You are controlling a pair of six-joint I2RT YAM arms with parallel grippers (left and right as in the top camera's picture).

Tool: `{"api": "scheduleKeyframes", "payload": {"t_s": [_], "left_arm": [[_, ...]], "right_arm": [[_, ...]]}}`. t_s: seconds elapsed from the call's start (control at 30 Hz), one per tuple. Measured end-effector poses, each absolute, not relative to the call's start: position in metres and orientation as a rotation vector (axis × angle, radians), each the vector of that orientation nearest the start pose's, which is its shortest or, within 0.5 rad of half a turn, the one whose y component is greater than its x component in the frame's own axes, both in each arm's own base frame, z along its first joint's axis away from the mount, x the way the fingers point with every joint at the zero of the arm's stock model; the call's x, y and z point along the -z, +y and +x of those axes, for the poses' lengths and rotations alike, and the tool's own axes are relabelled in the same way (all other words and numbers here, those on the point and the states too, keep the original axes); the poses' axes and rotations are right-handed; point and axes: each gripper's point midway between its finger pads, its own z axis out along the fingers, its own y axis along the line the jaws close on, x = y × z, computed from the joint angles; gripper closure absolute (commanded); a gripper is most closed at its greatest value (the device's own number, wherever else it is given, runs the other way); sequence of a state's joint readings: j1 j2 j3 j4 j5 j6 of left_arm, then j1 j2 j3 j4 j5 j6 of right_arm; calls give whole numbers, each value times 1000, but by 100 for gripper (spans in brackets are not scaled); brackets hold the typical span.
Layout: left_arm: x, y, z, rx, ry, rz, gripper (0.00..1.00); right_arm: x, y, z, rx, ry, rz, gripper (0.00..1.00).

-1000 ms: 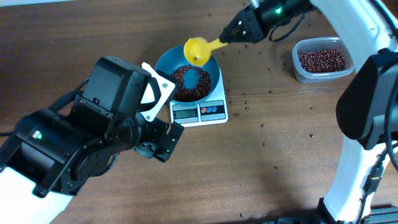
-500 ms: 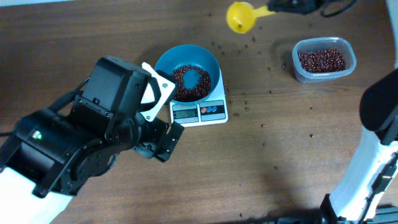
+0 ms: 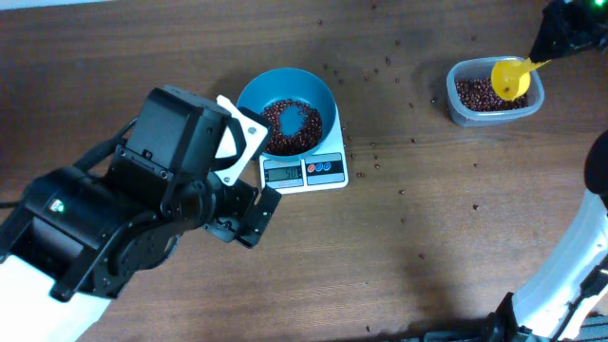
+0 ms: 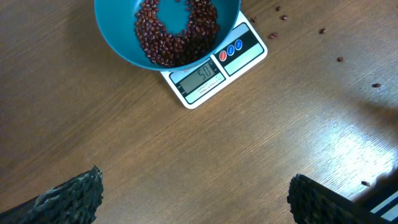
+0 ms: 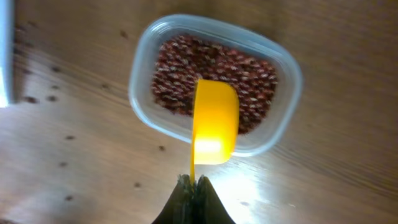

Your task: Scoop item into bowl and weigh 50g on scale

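The right tool (image 5: 194, 185) is clenched on the thin handle of a yellow scoop (image 5: 214, 121), its two tips pressed together around the stem. The cup of the scoop reaches out from the tips and hangs over a clear rounded tub (image 5: 287, 65) at the far right of the bench (image 4: 186, 155); from above the cup shows plain yellow. The tub holds a layer of small reddish-brown beans (image 5: 180, 62), and whether the scoop touches them cannot be told. Well to the left, the left tool (image 4: 196, 180) is released, its dark fingers (image 4: 71, 199) spread wide apart at the bottom corners of its own view, hovering above bare wood on the near side of the scale (image 4: 249, 53) with nothing between them. The white scale stands on the bench left of the middle, and the teal-blue bowl (image 4: 118, 37) sits on top of it, covering its far part so that only the near strip shows. On that strip the grey display (image 4: 199, 78) reads what looks like 50, and the red and blue buttons (image 4: 231, 50) lie just right of it. Inside the bowl more beans lie in a ring around a bare blue patch at the bottom. A scatter of loose beans dots the bench between the bowl and the tub.
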State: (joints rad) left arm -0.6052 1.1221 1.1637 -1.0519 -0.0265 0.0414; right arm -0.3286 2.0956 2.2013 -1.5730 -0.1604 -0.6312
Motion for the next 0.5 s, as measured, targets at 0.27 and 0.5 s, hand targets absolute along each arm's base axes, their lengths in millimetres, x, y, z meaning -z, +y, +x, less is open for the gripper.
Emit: {"api": "scheduleKeyframes", "payload": {"t_s": [0.27, 0.5], "left_arm": [[-213, -155, 232, 174, 2460, 814, 1], [-213, -155, 232, 174, 2460, 814, 1]], "right_arm": [[-187, -100, 423, 264, 2935, -649, 96], [-194, -71, 442, 54, 2834, -567, 96]]}}
